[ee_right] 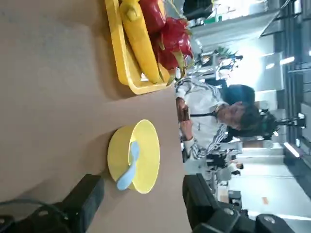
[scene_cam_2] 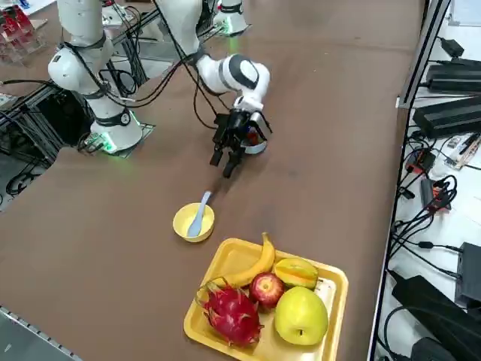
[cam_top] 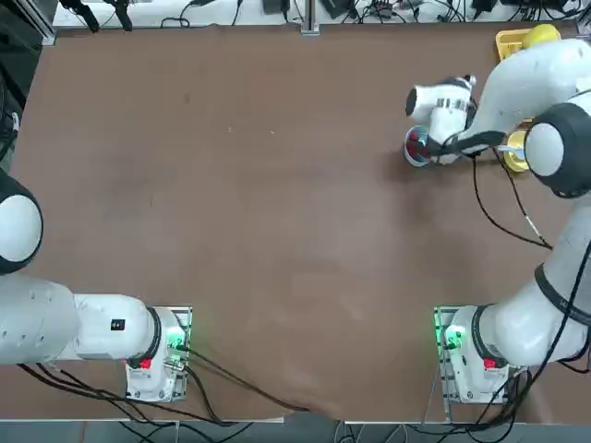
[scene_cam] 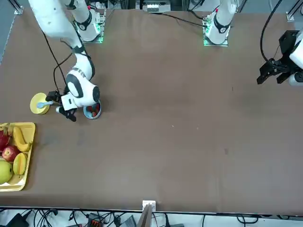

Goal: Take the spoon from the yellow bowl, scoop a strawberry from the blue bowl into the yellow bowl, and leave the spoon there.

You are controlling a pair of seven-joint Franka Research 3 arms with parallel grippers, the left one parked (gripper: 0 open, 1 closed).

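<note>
The spoon lies in the yellow bowl, handle poking over the rim toward the arm; it looks light, stiff and slick, so that raised handle seems the place to pinch. The right gripper hangs low between both bowls, fingers spread and empty, tilted toward it.
</note>
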